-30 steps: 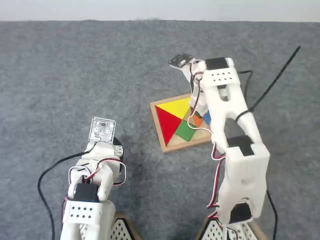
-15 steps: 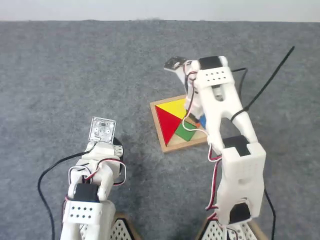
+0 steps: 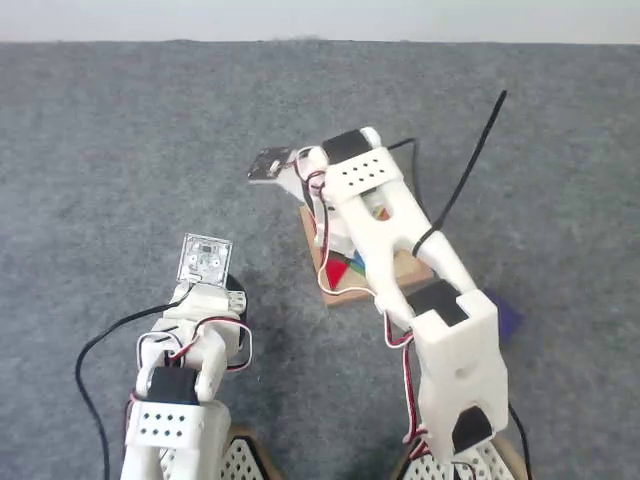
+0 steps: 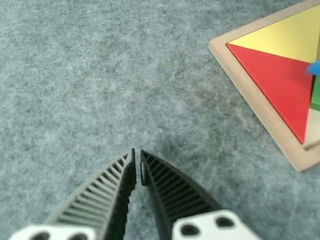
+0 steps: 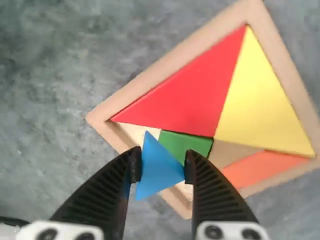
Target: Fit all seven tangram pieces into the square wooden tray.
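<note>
Right tool point(image 5: 161, 157) gripped a blue triangle point(image 5: 157, 172) above the tray point(image 5: 100, 120) edge. Left tool point(image 4: 137, 155) sat closed, empty, over the surface point(image 4: 100, 75).

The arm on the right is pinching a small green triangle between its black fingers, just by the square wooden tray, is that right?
Not quite. The piece pinched in the right gripper is a small blue triangle, not a green one; the green square piece lies in the square wooden tray. The right wrist view shows this. The rest holds.
</note>
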Tool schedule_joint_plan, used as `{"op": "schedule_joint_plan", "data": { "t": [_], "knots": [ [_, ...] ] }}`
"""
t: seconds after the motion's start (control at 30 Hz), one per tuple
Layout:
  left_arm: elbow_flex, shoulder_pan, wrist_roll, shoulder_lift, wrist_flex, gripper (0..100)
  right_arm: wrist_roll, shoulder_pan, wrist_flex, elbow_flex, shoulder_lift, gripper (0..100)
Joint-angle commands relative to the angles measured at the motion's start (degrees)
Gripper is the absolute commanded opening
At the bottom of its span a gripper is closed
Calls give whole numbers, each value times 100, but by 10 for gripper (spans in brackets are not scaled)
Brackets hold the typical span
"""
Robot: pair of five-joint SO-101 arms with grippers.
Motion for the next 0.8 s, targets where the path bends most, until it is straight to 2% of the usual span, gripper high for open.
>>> {"op": "schedule_joint_plan", "data": {
  "t": [0.0,0.17,0.23,0.4,0.77],
  "knots": [
    [-48,-26,44,-70,44,15,941,-31,-48,-237,13,91],
    [-48,-26,44,-70,44,15,2330,22,-4,-193,444,91],
    [-48,-26,44,-70,44,15,2558,4,48,-193,549,91],
    [-48,-26,44,-70,44,15,2936,22,57,-176,655,91],
    [-48,-26,44,-70,44,15,3147,-382,769,-185,655,91]
  ]
}}
